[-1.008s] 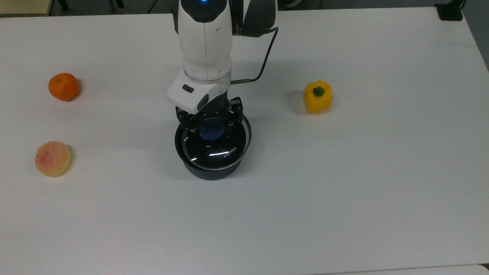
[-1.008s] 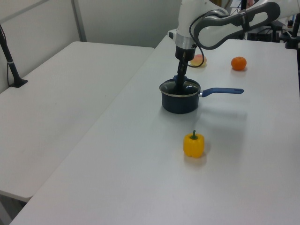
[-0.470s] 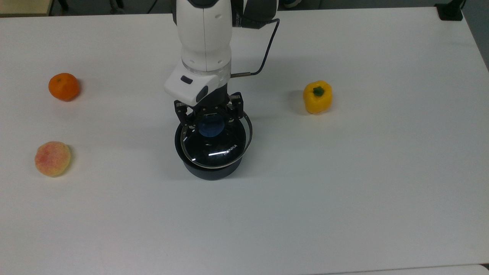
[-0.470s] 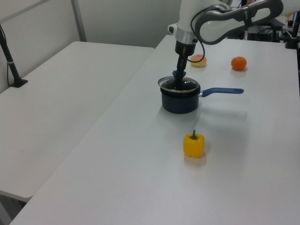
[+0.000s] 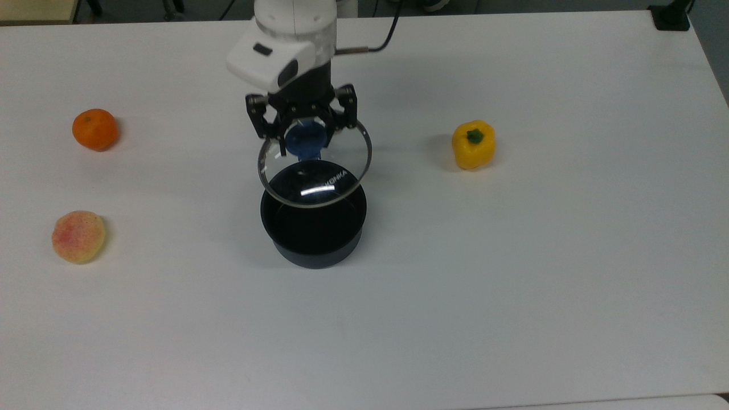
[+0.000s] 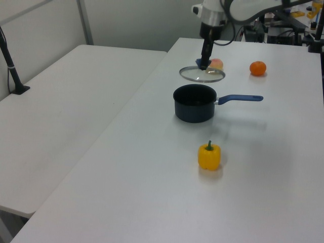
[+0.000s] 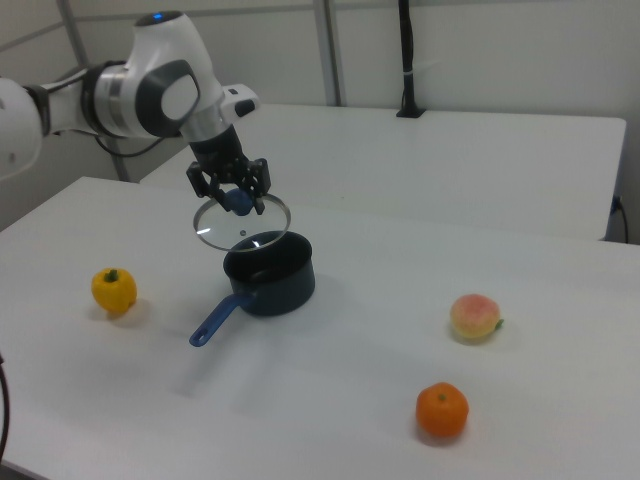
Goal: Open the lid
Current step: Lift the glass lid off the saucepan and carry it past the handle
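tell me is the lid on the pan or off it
Off. The gripper holds the lid by its knob in the air above the open saucepan.

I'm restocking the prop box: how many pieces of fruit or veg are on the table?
3: a round orange tangerine and pink-yellow peach at the top view's left, a yellow bell pepper at its right.

1. Bright, even overhead light falls across the white table (image 5: 512, 285).
2. Shadows beside the fruit are soft and faint.
3. A white glare streak crosses the lid (image 5: 319, 182).
4. Focus is slightly soft.
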Robot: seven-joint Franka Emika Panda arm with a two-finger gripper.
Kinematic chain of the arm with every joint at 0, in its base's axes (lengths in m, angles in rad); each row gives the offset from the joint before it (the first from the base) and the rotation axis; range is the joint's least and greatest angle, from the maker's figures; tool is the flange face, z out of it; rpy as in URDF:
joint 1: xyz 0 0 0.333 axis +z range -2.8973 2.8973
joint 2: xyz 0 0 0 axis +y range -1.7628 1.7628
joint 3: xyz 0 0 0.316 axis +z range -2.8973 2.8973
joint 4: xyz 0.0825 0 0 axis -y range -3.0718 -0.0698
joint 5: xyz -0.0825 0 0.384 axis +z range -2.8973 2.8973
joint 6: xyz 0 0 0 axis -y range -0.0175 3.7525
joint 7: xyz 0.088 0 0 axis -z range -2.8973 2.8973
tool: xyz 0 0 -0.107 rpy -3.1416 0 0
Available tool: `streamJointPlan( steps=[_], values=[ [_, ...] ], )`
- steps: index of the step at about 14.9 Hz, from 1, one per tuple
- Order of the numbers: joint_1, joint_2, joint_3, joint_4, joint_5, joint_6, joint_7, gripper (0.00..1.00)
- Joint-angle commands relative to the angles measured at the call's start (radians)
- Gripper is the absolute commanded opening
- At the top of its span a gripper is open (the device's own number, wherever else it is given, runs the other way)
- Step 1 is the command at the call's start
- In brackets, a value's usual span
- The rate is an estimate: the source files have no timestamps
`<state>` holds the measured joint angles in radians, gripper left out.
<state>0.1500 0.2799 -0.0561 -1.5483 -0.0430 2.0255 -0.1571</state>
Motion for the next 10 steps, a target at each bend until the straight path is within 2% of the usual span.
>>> streamJointPlan(
  steps=[1,3,6,7,10],
  values=[
    [-0.003,-0.163,-0.013,-0.131,-0.029,-0.106,-0.053,0.42],
    [-0.003,-0.203,-0.027,-0.159,-0.041,-0.183,-0.059,0.42],
    [-0.004,-0.304,-0.037,-0.271,-0.063,-0.298,-0.135,0.42],
    [-0.004,-0.324,-0.042,-0.282,-0.063,-0.367,-0.18,0.42],
    [-0.003,-0.364,-0.067,-0.323,-0.063,-0.497,-0.196,0.43]
  ],
)
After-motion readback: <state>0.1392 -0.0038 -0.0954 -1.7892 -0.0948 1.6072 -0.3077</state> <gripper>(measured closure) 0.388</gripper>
